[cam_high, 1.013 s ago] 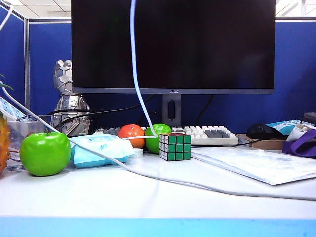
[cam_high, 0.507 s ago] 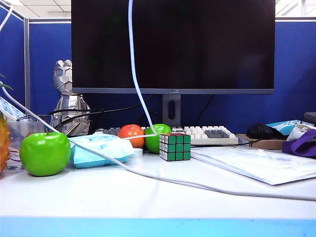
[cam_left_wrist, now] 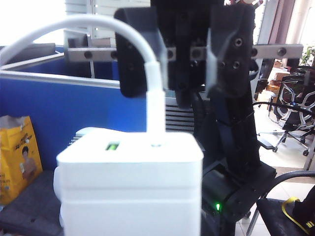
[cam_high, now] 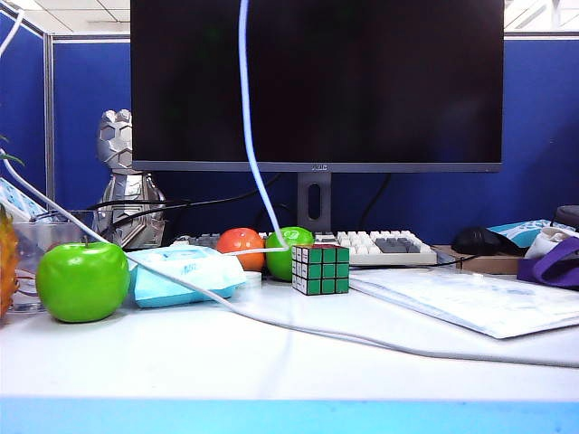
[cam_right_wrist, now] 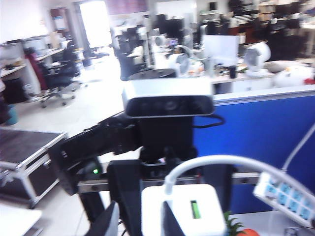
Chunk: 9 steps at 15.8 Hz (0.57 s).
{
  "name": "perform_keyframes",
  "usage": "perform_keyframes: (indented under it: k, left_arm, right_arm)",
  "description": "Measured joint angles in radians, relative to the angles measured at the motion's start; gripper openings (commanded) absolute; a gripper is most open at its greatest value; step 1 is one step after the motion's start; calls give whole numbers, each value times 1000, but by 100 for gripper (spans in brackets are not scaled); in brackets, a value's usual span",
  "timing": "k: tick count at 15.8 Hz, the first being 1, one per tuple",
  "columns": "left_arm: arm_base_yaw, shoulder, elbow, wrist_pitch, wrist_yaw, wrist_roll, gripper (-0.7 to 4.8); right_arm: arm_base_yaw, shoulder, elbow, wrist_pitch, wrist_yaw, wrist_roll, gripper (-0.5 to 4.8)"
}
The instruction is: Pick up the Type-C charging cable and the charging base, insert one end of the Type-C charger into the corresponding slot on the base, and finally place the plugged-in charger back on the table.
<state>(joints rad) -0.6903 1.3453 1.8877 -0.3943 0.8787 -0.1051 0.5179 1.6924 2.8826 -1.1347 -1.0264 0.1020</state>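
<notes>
Blue partition and a black monitor [cam_high: 317, 81] back the bench [cam_high: 271, 362], where only a run of the Type-C charging cable [cam_high: 244, 108] drops from above toward the Rubik's cube [cam_high: 321, 268]. Both hands are out of that view. Up there, the charging base [cam_left_wrist: 130, 182] rides right before the left wrist camera, so I read the left hand [cam_right_wrist: 157, 169] as clamped on it, fingers hidden behind the block. The right hand [cam_left_wrist: 177, 83] faces it, fingers apart, plug just beside one finger, not pinched. Plug looks seated: glossy white block, green USB port showing, cord arching off its top. Closing the right hand comes next, I'd say.
</notes>
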Motion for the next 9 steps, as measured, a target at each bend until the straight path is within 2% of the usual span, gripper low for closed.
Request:
perform_keyframes:
  k: [3, 9]
  left_arm:
    - [0, 0, 0, 8, 0, 0, -6]
    - [0, 0, 0, 9, 0, 0, -6]
  right_arm:
    - [2, 9, 0, 1, 35, 2, 117]
    - [31, 40, -1, 48, 34, 31, 116]
